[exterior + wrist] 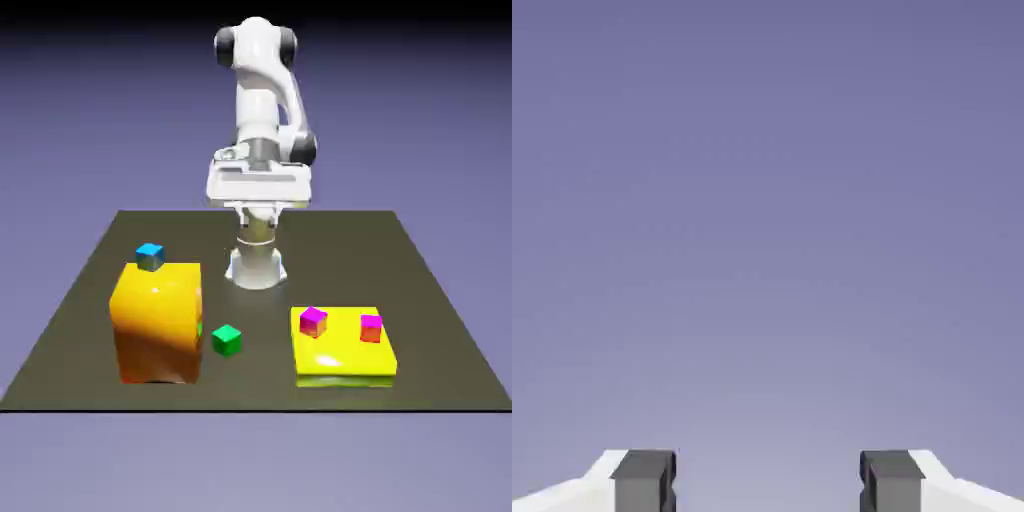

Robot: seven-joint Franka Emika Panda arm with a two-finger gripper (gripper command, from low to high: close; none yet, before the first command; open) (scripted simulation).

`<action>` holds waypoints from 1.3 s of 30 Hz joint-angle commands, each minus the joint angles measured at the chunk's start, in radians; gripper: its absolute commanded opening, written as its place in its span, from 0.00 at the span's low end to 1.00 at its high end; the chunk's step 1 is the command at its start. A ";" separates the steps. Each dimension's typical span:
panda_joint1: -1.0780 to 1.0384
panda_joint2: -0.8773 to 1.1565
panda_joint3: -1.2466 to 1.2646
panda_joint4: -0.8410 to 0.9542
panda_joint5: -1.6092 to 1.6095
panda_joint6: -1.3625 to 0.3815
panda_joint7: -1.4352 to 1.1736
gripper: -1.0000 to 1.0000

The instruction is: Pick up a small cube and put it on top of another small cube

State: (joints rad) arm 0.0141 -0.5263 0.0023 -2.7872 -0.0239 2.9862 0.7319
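Observation:
Four small cubes show in the exterior view. A blue cube (150,257) sits on top of a tall orange block (157,325). A green cube (227,340) lies on the dark table just right of that block. Two magenta cubes (313,321) (371,327) rest apart on a flat yellow slab (345,362). My gripper (258,195) hangs high near the robot's base, far behind all the cubes. In the hand view the gripper (768,485) is open with nothing between its grey fingertips (643,482), and only the blue-violet backdrop shows.
The dark table (90,300) carries the orange block at the exterior view's left and the yellow slab at its right. The robot's base (257,268) stands behind them at the middle.

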 commanded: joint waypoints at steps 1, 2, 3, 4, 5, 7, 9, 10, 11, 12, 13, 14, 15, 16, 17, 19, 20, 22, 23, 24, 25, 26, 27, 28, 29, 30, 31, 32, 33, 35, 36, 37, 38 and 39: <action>0.002 0.036 0.002 0.019 -0.020 -0.042 -0.008 0.50; 0.003 0.073 0.004 0.038 -0.040 -0.084 -0.015 0.50; 0.005 0.109 0.006 0.057 -0.060 -0.126 -0.023 0.50; 0.007 0.145 0.008 0.076 -0.079 -0.168 -0.030 0.50; 0.009 0.181 0.009 0.095 -0.099 -0.211 -0.038 0.50; 0.012 0.254 0.013 0.133 -0.139 -0.295 -0.053 0.50; 0.016 0.326 0.017 0.171 -0.179 -0.379 -0.068 0.50; 0.017 0.362 0.019 0.189 -0.198 -0.421 -0.075 0.50; 0.019 0.399 0.021 0.208 -0.218 -0.463 -0.083 0.50; 0.021 0.435 0.023 0.227 -0.238 -0.505 -0.091 0.50; 0.023 0.471 0.025 0.246 -0.258 -0.547 -0.098 0.50; 0.024 0.507 0.026 0.265 -0.278 -0.589 -0.106 0.50; 0.026 0.544 0.028 0.284 -0.297 -0.632 -0.113 0.50; 0.028 0.580 0.030 0.303 -0.317 -0.674 -0.121 0.50; 0.030 0.616 0.032 0.322 -0.337 -0.716 -0.128 0.50; 0.033 0.689 0.036 0.360 -0.377 -0.800 -0.143 0.50; 0.035 0.725 0.038 0.379 -0.397 -0.842 -0.151 0.50; 0.038 0.797 0.042 0.417 -0.436 -0.926 -0.166 0.50; 0.040 0.834 0.043 0.436 -0.456 -0.968 -0.174 0.50; 0.042 0.870 0.045 0.455 -0.476 -1.011 -0.181 0.50; 0.044 0.906 0.047 0.474 -0.496 -1.053 -0.189 0.50; 0.045 0.942 0.049 0.493 -0.516 -1.095 -0.196 0.50; 0.046 0.956 0.050 0.499 -0.523 -1.110 -0.199 0.50; 0.046 0.956 0.050 0.499 -0.523 -1.110 -0.199 0.50; 0.038 0.982 0.037 0.481 -0.546 -1.067 -0.183 0.50; 0.030 1.008 0.024 0.463 -0.569 -1.023 -0.167 0.50; 0.022 1.035 0.011 0.445 -0.591 -0.980 -0.152 0.50; 0.019 1.043 0.007 0.439 -0.599 -0.966 -0.146 0.50; 0.019 1.043 0.007 0.439 -0.599 -0.966 -0.146 0.00; 0.027 1.017 0.020 0.457 -0.576 -1.009 -0.162 0.00; 0.035 0.990 0.033 0.476 -0.553 -1.053 -0.178 0.00; 0.043 0.964 0.046 0.494 -0.530 -1.096 -0.194 0.00; 0.058 0.943 0.069 0.489 -0.552 -1.082 -0.183 0.00; 0.044 0.933 0.096 0.525 -0.538 -1.102 -0.154 0.00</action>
State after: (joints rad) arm 0.0579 0.4068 0.0983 -2.2620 -0.5587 1.8844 0.5773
